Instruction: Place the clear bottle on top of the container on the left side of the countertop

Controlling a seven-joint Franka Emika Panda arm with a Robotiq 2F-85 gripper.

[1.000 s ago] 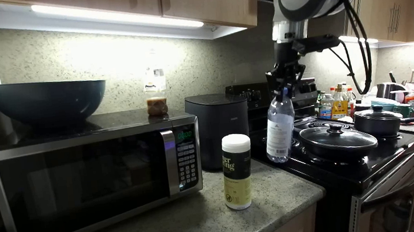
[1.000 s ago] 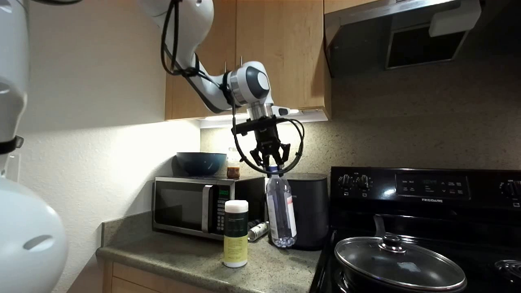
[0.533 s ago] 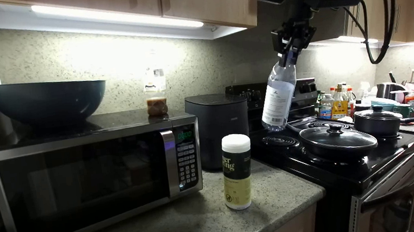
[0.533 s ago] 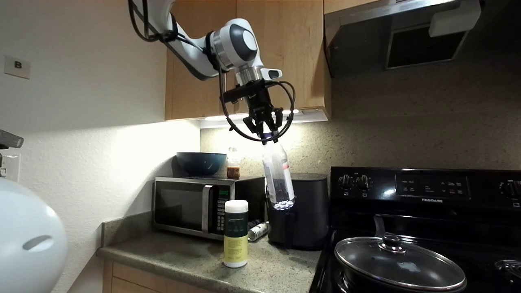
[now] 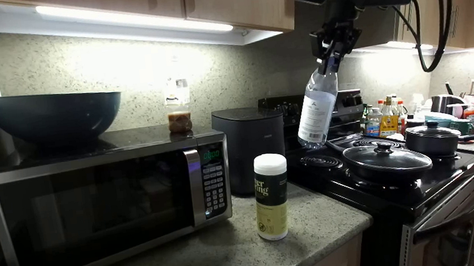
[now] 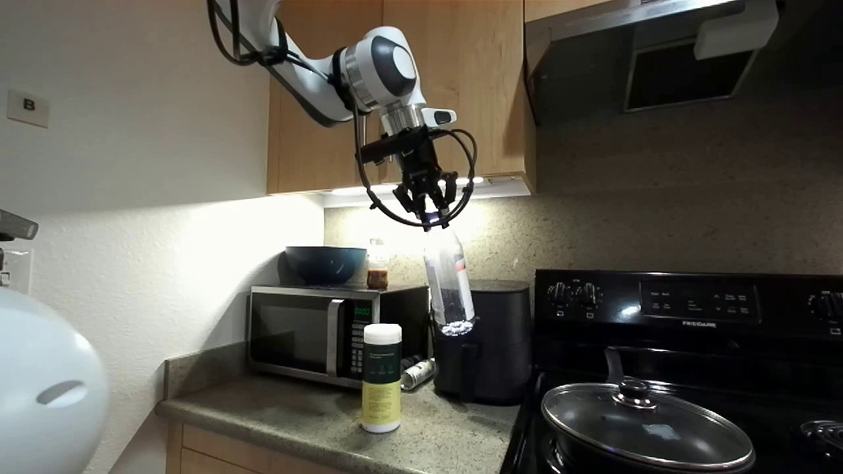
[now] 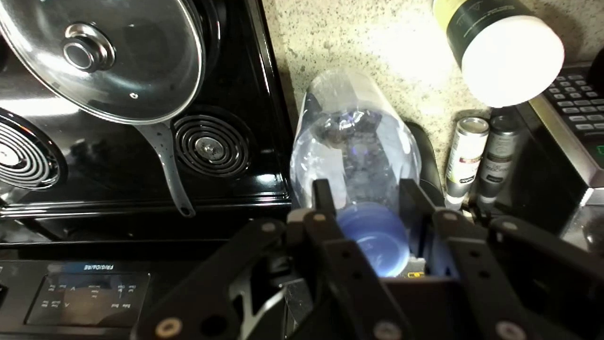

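Tool (image 6: 435,222): partly closed, gripping the blue-capped top of the clear bottle (image 5: 316,113)
Clear bottle: hanging tilted in mid-air, apart from the container (image 5: 272,200)
Container: white-lidded, upright on the speckled surface (image 5: 317,226), near the microwave (image 5: 97,227)

The white arm (image 6: 316,92) has silver collars (image 6: 403,120), black cables (image 5: 443,38) and a black, screw-studded pincer (image 7: 365,190).

In an exterior view I look slightly down from close before the microwave (image 5: 95,209), across the counter (image 5: 317,226) toward the stove (image 5: 403,201). In an exterior view I face the backsplash (image 6: 619,224) from farther back, a white form (image 6: 46,382) crowding its left edge. My wrist view peers from close above down along the bottle (image 7: 354,146), stove lettering (image 7: 98,267) upside down. All three share container (image 5: 272,197), counter and stove.
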